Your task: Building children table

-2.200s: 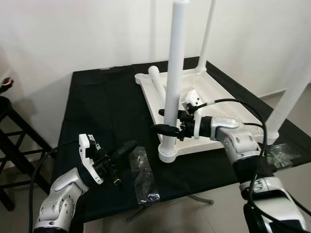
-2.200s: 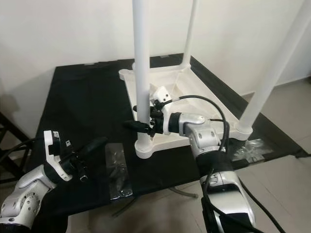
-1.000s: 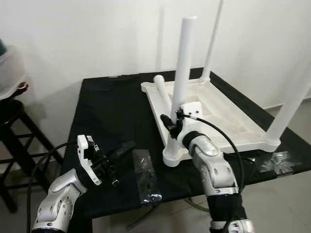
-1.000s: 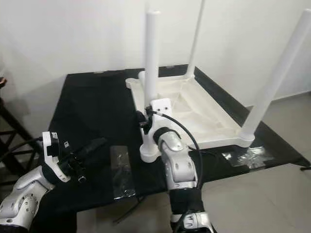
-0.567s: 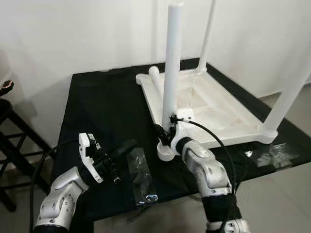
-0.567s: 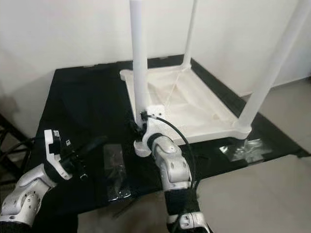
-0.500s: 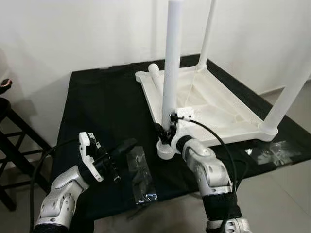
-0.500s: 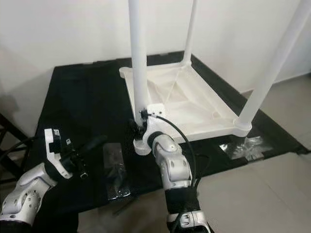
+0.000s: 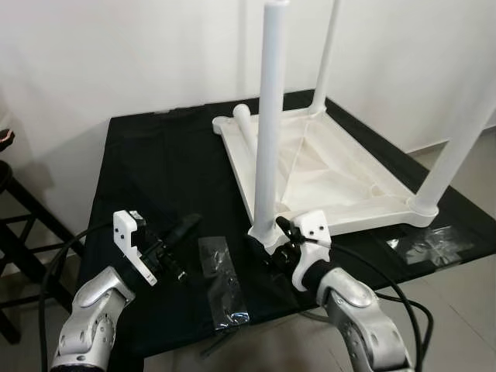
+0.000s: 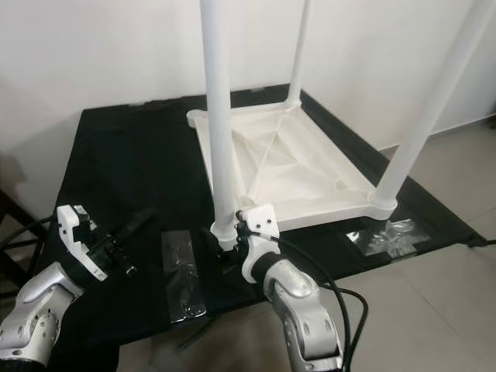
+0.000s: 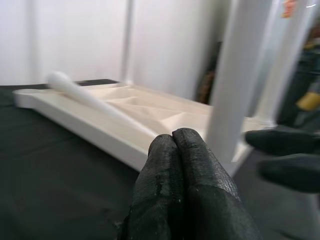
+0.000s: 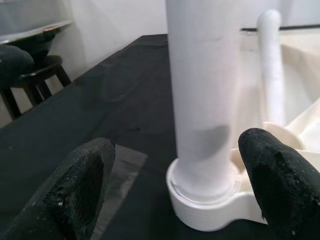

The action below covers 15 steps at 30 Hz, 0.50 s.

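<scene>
The right gripper (image 12: pixel 180 192) had let go of the near leg (image 9: pixel 267 132); its fingers (image 12: pixel 82 187) now stood spread, just short of the socket. That leg seemed seated in the upturned children's table (image 9: pixel 325 174) on the black cloth (image 9: pixel 155 178). The left gripper (image 9: pixel 180 231), fingers pressed together, waited beside the plastic bag (image 9: pixel 221 279). A fourth leg (image 9: pixel 246 128) lay unfitted.

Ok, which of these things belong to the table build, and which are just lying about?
Part of the job:
- upturned white plastic tabletop
- upright white leg at its near corner
- loose white leg lying in the tabletop
- right hand, open around the near leg's base

Lying about:
- clear plastic bag on the black cloth
- crumpled clear plastic wrap
- dark wooden stool
- left hand, shut, idle
</scene>
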{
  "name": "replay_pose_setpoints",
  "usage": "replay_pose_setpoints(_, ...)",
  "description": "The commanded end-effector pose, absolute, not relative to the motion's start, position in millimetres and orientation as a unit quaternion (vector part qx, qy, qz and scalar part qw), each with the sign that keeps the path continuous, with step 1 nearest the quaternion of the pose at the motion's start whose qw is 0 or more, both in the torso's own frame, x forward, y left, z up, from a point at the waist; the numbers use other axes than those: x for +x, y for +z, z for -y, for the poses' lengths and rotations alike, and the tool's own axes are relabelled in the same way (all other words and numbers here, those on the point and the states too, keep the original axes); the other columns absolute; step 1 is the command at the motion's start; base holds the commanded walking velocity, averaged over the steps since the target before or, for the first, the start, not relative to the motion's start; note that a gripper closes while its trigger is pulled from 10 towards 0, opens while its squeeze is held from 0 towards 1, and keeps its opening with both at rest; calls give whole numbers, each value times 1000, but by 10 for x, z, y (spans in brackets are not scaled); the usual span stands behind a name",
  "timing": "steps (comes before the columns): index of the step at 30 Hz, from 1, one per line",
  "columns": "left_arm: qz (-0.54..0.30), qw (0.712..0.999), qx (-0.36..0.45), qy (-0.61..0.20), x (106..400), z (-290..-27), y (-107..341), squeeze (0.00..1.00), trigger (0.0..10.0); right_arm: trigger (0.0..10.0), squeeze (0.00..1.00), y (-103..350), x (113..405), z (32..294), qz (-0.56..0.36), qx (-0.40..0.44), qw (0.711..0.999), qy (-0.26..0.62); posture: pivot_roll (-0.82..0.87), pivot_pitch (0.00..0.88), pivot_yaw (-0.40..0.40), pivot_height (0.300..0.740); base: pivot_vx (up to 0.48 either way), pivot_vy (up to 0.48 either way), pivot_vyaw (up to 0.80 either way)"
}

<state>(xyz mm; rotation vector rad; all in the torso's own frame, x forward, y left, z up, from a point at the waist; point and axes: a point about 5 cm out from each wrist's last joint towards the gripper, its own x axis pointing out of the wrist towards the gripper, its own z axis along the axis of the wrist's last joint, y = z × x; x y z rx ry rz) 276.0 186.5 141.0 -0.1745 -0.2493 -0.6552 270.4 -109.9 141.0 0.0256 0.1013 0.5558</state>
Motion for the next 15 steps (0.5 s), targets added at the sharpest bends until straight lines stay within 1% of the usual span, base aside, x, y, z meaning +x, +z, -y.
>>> replay_pose_setpoints(1,113,963,-50,-239,2710,-2030,1383,0,10000,10000,992,1392,2679,1238,-43,6,970,238,-79,0,35,740,0,0,0)
replay_pose_setpoints(2,100,972,-41,-207,2695,-2081,1360,0,10000,10000,890,1360,2664,1305,-43,5,974,220,-77,0,35,740,0,0,0)
replay_pose_setpoints(3,100,972,-41,-207,2695,-2081,1360,0,10000,10000,890,1360,2664,1305,-43,5,974,220,-77,0,35,740,0,0,0)
replay_pose_setpoints(4,83,981,-29,-174,2674,-2128,1336,0,10000,10000,510,1321,2644,1367,-43,4,978,204,-74,0,33,740,0,0,0)
replay_pose_setpoints(5,66,986,-27,-148,2621,-2152,1296,0,10000,10000,0,1277,2620,1431,-42,0,982,185,-72,0,35,740,0,0,0)
replay_pose_setpoints(7,46,991,-32,-123,2519,-2140,1230,0,10000,10000,0,1231,2593,1501,-39,-6,986,162,-70,0,36,740,0,0,0)
replay_pose_setpoints(8,35,992,-40,-115,2428,-2079,1174,0,10000,10000,0,1226,2581,1525,-36,-17,987,154,-71,0,36,740,0,0,0)
replay_pose_setpoints(10,35,992,-40,-115,2428,-2079,1174,0,10000,10000,0,1226,2581,1525,-36,-17,987,154,-71,0,36,740,0,0,0)
replay_pose_setpoints(12,30,992,-45,-110,2369,-2034,1143,0,10000,10000,0,1226,2573,1537,-34,-24,988,151,-70,0,36,740,0,0,0)
replay_pose_setpoints(13,20,992,-57,-107,2300,-1967,1101,0,10000,10000,0,1238,2562,1527,-30,-29,987,157,-63,0,36,740,0,0,0)
replay_pose_setpoints(15,14,991,-82,-101,2218,-1866,1061,0,10000,10000,0,1284,2562,1472,-15,-48,983,179,-59,0,30,740,0,-388,0)
